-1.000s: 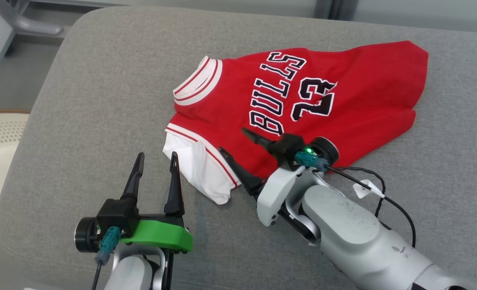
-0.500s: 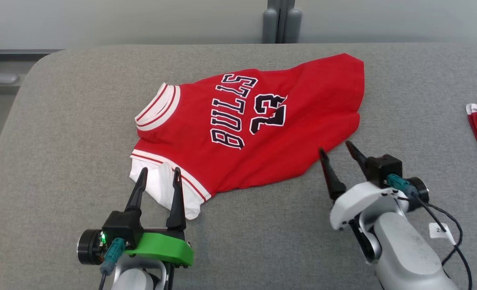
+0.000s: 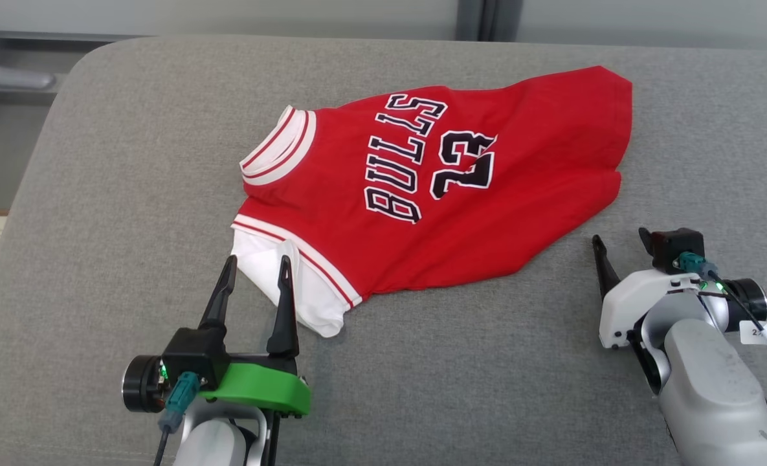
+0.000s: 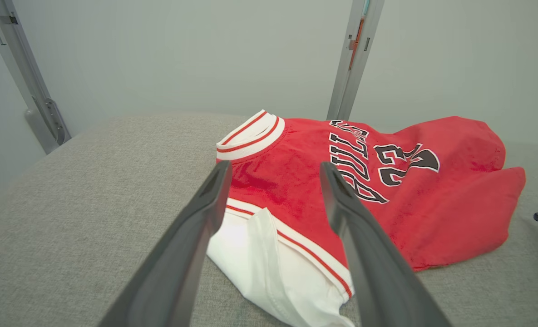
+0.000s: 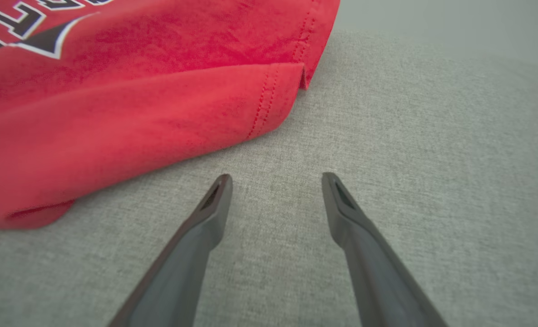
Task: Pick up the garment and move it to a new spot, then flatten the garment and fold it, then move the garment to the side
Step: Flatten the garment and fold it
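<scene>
Red garment [image 3: 435,194] lies rumpled near the middle of the grey cushion [image 3: 118,168], white sleeve [image 3: 305,291] bunched at its near-left corner, hem [image 5: 269,100] doubled over at the right — flattening judged unfinished. Each arm is stationed at one end, presumably to pull it taut: left gripper [image 3: 257,260] raised above the sleeve, pointing forward, right gripper [image 3: 619,236] just off the hem, angled inward — both spread, empty.

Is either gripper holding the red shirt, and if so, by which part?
Nothing is held. The left gripper is open by the shirt's white sleeve; the right gripper is open, apart from the hem.
</scene>
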{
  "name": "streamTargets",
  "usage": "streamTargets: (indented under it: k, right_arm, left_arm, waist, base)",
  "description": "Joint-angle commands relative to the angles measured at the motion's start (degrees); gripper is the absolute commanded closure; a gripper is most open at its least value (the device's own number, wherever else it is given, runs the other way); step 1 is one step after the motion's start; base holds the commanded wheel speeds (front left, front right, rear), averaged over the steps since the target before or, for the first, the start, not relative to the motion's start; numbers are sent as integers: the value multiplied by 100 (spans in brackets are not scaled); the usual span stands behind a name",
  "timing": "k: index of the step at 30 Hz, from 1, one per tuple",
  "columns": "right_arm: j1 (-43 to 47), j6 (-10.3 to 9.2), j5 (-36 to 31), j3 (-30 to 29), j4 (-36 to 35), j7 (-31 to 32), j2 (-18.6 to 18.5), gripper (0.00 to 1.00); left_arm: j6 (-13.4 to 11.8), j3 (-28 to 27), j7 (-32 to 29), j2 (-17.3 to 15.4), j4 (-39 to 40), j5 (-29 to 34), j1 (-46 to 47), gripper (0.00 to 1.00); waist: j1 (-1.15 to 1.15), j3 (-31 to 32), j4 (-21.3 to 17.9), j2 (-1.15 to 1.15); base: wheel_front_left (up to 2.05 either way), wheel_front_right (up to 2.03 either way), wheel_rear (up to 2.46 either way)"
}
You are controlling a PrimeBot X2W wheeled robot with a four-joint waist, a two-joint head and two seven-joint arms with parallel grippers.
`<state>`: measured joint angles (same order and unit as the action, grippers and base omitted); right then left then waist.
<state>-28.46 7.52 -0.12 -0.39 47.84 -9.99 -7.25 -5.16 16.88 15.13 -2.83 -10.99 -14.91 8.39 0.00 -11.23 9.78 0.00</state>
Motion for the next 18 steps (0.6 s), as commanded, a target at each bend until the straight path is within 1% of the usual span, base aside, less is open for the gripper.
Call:
streamTargets:
  k: [1,6,12,13,14,15,18]
  right_arm:
    - [-178,-5,-29,-8,119,-19,-32,0]
    - [-618,-6,303,271,474,-210,-57,0]
    - [-959,-6,792,790,686,-376,-141,0]
    - [-1000,-5,876,874,706,-395,-142,50]
    - [-1025,-6,942,942,740,-409,-138,74]
    - [-1057,-6,1012,1024,769,-428,-131,100]
    - [-1137,-6,1159,1225,748,-476,-150,100]
  left_arm:
    - [-20,-9,0,-13,22,-45,107,0]
    - [-38,-27,0,-13,51,-65,152,0]
    - [-55,-41,0,-13,53,-81,172,0]
    - [-56,-45,0,-13,49,-83,172,0]
    - [-60,-46,0,-13,48,-84,175,0]
    - [-67,-46,0,-13,49,-84,179,0]
    - [-76,-44,0,-13,54,-73,176,0]
  waist:
    - [0,-193,220,0]
    - [0,-284,381,0]
    - [0,-315,420,0]
    - [0,-315,418,0]
    - [0,-314,414,0]
    - [0,-313,405,0]
    - [0,-305,376,0]
  base:
    - [0,0,0]
    - [0,0,0]
    - [0,0,0]
    - [0,0,0]
    - [0,0,0]
    - [0,0,0]
    - [0,0,0]
